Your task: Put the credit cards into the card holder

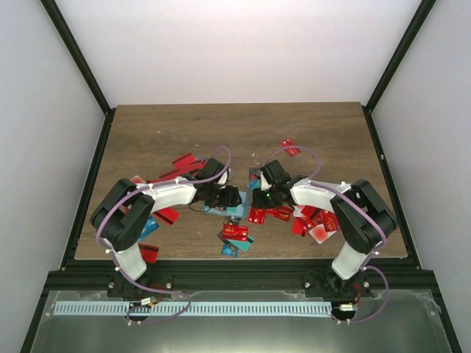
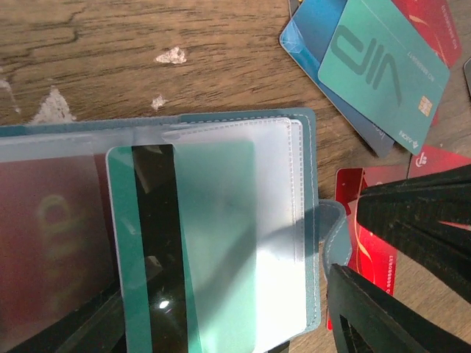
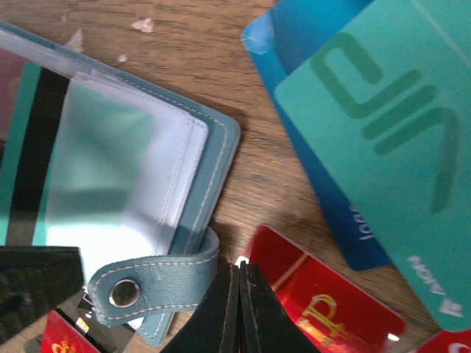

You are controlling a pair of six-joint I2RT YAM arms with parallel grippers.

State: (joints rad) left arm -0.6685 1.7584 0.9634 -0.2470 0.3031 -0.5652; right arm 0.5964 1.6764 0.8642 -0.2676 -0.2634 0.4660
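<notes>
Two black fingers of the left gripper (image 1: 228, 198) stand well apart, gripping nothing. Between them the card holder (image 2: 313, 220) lies open on the wooden table (image 2: 147, 51), with a striped teal card (image 2: 213, 243) partly under its clear sleeves. The right gripper (image 3: 239, 272) has its fingers pressed together and empty, the tip between the holder's snap strap (image 3: 147, 276) and a red card (image 3: 324, 309). Past the holder's corner a teal VIP card (image 2: 383, 66) overlaps a blue card (image 2: 316, 29). More credit cards (image 1: 235, 232) lie scattered around both arms.
</notes>
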